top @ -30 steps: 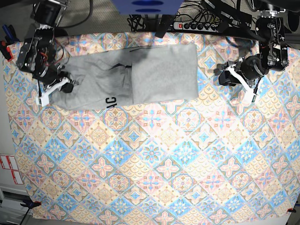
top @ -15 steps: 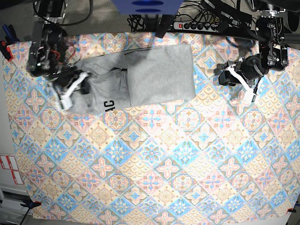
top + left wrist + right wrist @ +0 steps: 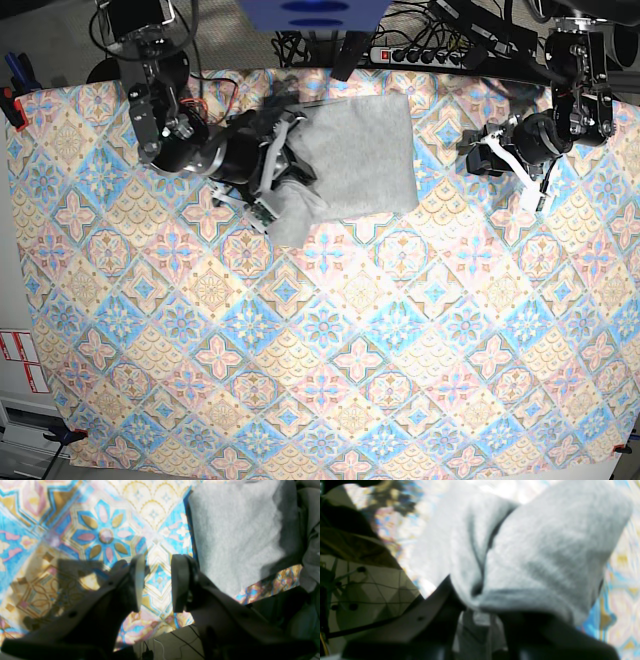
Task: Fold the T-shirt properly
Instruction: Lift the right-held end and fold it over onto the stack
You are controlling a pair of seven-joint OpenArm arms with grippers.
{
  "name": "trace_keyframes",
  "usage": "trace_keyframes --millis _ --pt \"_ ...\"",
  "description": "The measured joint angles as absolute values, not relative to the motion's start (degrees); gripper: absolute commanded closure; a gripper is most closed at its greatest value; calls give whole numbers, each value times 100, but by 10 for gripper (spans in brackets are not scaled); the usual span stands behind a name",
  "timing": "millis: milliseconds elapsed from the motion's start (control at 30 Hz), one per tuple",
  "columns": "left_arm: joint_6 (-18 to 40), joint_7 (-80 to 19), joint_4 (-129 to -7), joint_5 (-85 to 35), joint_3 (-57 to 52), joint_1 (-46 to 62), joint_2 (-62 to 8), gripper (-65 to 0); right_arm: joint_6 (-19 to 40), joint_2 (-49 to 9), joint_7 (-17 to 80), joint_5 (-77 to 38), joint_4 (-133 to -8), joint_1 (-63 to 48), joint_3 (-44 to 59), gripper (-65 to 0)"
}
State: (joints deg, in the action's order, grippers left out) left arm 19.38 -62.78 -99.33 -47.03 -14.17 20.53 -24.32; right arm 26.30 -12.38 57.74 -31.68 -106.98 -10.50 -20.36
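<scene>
Right gripper [image 3: 268, 190] clamped on a bunched fold of the grey T-shirt [image 3: 355, 155], cloth draped over its fingers, rest of shirt spread just beyond it on the patterned tablecloth [image 3: 330, 340], left gripper [image 3: 156, 582] part open, empty, shirt edge just beside it.

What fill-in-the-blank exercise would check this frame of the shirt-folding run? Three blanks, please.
1. The right hand is shut on the ____ T-shirt.
2. The left hand is open and holds ____.
3. Under the left hand lies the patterned ____, beside the T-shirt's edge.

Missing words: grey; nothing; tablecloth
</scene>
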Motion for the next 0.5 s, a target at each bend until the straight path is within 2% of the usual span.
trace_keyframes --millis 367,500 --pt "1933 -6281 -9933 -4689 -1420 2049 -2432 -186 2633 -1253 5815 -3151 -10696 -237 -3166 -1" --pt "1933 -6278 -9933 -4681 -1417 2045 -2432 -186 3393 -1253 5846 -3135 -10634 36 -3564 -1"
